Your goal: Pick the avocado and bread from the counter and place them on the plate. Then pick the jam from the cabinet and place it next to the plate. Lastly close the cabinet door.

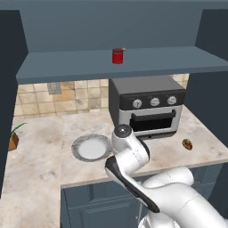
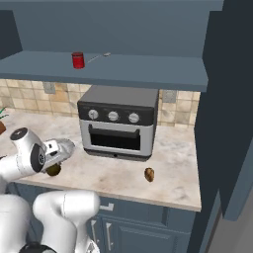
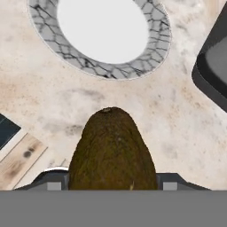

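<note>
The desk point(image 1: 40, 164) is a mottled beige marble slab over blue-grey cupboard fronts, with a tiled wall behind it. Above it the open cabinet point(image 1: 133, 67) shows a flat slate-blue shelf. A boxy dark toaster oven point(image 2: 118, 121) with three round knobs stands at mid-frame in the right base view.

The plate point(image 3: 150, 48) is round, with a smooth white centre and a grey veined rim. In the hand view it lies at the top of the frame, straight ahead of the fingers point(image 3: 111, 188) and near them, with a strip of bare desk between. That is the relation the coming move turns on: forward along the hand's line, then down.

The fingers are partly open and clamped on the avocado point(image 3: 111, 150), a dark olive, pebbly, pear-shaped fruit whose long axis points toward the plate, narrow end leading. In the right base view it hangs under the hand at the left edge, just above the desk.

The jam point(image 1: 117, 56), a small red cylindrical jar, stands on the cabinet shelf. The bread point(image 2: 149, 174), a small brown crusty lump, lies on the desk below and right of the oven.
</note>
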Robot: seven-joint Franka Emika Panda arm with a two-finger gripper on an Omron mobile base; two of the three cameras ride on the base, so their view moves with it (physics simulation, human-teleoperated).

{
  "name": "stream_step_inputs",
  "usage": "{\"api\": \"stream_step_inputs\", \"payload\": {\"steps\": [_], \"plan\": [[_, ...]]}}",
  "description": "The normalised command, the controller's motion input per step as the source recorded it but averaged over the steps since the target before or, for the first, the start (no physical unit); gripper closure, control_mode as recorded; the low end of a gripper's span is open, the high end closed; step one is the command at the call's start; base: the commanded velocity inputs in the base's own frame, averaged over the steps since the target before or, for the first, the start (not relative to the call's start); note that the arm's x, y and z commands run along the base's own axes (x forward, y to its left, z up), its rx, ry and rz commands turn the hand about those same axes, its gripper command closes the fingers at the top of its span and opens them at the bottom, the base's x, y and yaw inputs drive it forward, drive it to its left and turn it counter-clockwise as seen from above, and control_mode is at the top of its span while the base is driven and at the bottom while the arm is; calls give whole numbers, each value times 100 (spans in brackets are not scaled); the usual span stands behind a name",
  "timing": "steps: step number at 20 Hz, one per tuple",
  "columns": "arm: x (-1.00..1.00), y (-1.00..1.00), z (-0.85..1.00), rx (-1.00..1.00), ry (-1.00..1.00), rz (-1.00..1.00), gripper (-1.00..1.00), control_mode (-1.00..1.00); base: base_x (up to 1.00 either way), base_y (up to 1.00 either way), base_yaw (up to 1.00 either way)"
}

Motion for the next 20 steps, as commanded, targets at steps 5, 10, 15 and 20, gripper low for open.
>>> {"api": "stream_step_inputs", "payload": {"steps": [5,10,15,20], "plan": [[30,49,12,0,7,18,100,-100,0,0,0],[39,41,16,0,6,11,100,-100,0,0,0],[47,37,8,0,13,5,100,-100,0,0,0],[43,29,0,-2,3,3,100,-100,0,0,0]]}}
